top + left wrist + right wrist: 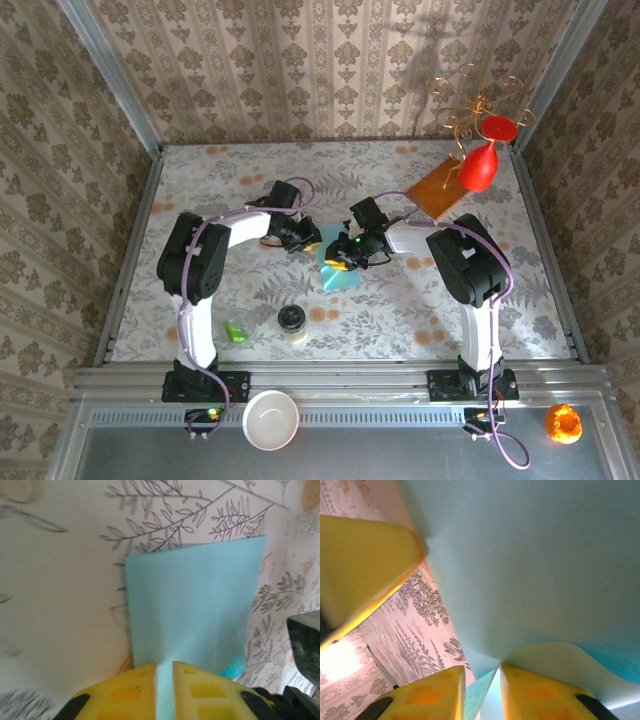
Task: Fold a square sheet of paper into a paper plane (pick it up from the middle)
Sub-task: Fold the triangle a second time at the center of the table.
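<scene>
The light blue square sheet of paper [340, 272] lies in the middle of the table, with my left gripper at its left edge and my right gripper over its middle. In the left wrist view the sheet [195, 605] rises from the table into my left gripper [165, 667]. Its yellow jaws stand a narrow slit apart, with blue paper running through the slit. In the right wrist view the paper [535, 555] curls up into a fold. My right gripper [482, 670] stands slightly open round that fold, which touches one pad only. A left finger [365, 565] shows at the upper left. From above, the left gripper [312, 240] and right gripper [348, 255] nearly touch.
An orange-brown sheet [440, 187] lies at the back right under a red glass [480, 165] and a gold wire stand [478, 100]. A dark-lidded jar [292, 322] and a small green piece [236, 330] sit near the front. A white bowl [271, 418] rests on the rail.
</scene>
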